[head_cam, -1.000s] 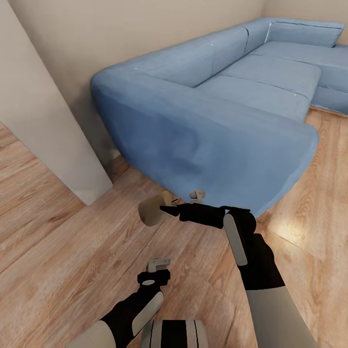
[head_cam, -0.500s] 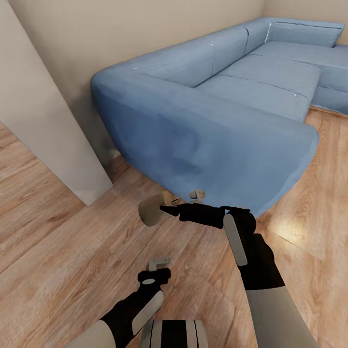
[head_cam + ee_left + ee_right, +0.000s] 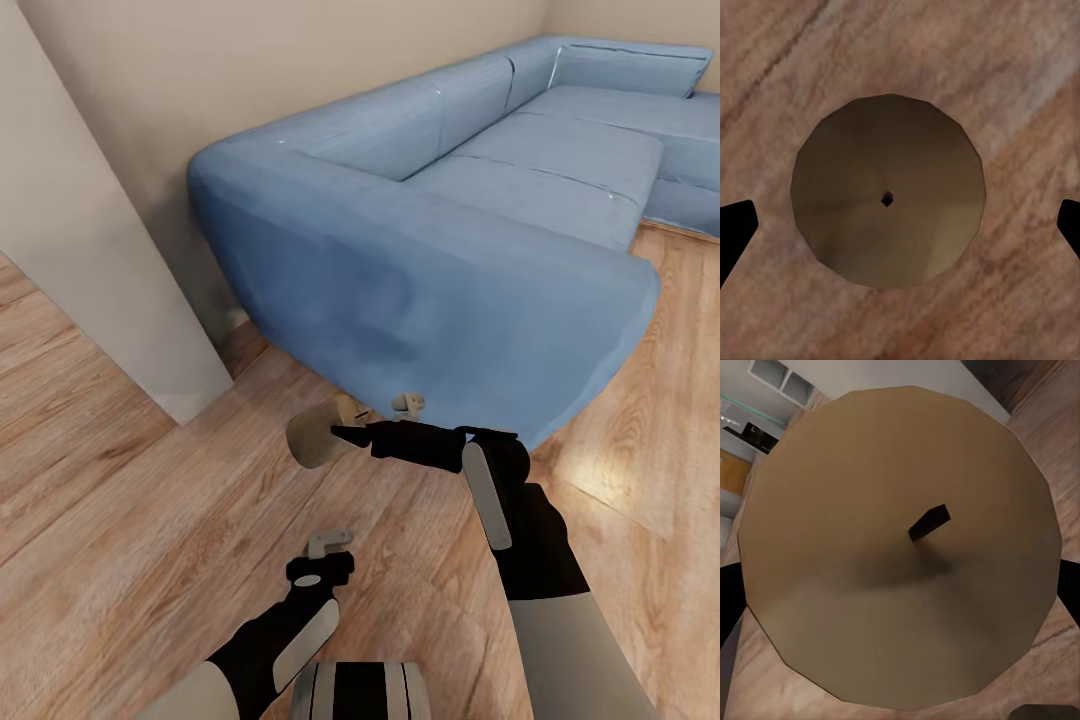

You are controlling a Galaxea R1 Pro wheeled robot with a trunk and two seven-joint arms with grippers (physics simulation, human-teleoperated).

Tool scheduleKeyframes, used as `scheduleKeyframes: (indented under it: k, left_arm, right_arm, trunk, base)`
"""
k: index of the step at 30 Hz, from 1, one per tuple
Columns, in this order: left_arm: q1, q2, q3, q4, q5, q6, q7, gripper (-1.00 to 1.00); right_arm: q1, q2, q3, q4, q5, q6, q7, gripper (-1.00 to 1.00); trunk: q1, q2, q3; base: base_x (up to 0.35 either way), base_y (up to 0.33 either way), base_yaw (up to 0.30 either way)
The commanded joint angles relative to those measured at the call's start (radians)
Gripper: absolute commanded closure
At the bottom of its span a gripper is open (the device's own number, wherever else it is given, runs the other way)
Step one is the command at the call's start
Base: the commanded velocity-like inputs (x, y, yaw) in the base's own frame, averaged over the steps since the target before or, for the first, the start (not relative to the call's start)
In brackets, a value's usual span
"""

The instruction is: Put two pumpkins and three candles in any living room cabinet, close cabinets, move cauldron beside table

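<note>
— Right gripper (image 3: 340,422)?
— Clamped across the round side of the held candle (image 3: 312,442), tipped sideways above the floor (image 3: 120,520), just off the sofa (image 3: 450,250) arm. Seen end-on from the right wrist: flat tan face, stubby dark wick (image 3: 928,522) at the centre.

— Left gripper (image 3: 328,545)?
— Spread wide, nothing pinched. Poised straight above the floor candle (image 3: 889,200), which stands upright on the boards, one dark fingertip (image 3: 735,229) out to each side and well clear of the wax.

— Feel of it, at a guess?
— Light, stiff, probably a little slick. Short faceted cylinder, matte beige, no rim or lip to hook. Likely to dent or slide rather than break.

— Where to grip?
— Across the side wall, about mid-height, fingers on opposite faces. Never by the wick: too thin, liable to snap. Best to come straight down, centred on the wick, so as not to tip it.

— Surroundings?
— Warm wood planks, grained and faintly glossy. Soft blue fabric on the sofa, rounded corners. Plain pale wall (image 3: 90,250) jutting out at the left. No pumpkin or cauldron to go by here.
</note>
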Motion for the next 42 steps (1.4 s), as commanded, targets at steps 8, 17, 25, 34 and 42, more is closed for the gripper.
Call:
scheduleKeyframes:
  k: [8, 17, 25, 34, 42]
  left_arm:
    - [0.000, 0.000, 0.000, 0.000, -0.001, -0.001, 0.001, -1.00]
    - [0.000, 0.000, 0.000, 0.000, 0.000, 0.001, 0.000, -1.00]
    - [0.000, 0.000, 0.000, -0.001, -0.001, -0.001, 0.001, -1.00]
    - [-0.008, 0.034, 0.072, 0.014, 0.000, 0.006, -0.021, -1.00]
    - [-0.083, 0.024, 0.091, 0.177, -0.004, -0.005, -0.120, -1.00]
  right_arm:
    - [0.000, 0.000, 0.000, 0.001, -0.001, 0.000, 0.000, 1.00]
    - [0.000, 0.000, 0.000, 0.001, -0.001, 0.000, -0.001, 1.00]
    - [0.000, 0.000, 0.000, 0.001, -0.001, 0.000, -0.002, 1.00]
    - [0.000, 0.000, 0.016, 0.001, 0.000, 0.000, -0.003, 1.00]
    - [0.000, 0.000, 0.018, 0.001, 0.000, 0.000, -0.003, 1.00]
  trunk:
    - [0.000, 0.000, 0.000]
    - [0.000, 0.000, 0.000]
    - [0.000, 0.000, 0.000]
    - [0.000, 0.000, 0.000]
    - [0.000, 0.000, 0.000]
  base:
    - [0.000, 0.000, 0.000]
    - [-0.234, 0.043, 0.000]
    - [-0.075, 0.019, 0.000]
    - [-0.001, 0.000, 0.000]
    - [0.000, 0.000, 0.000]
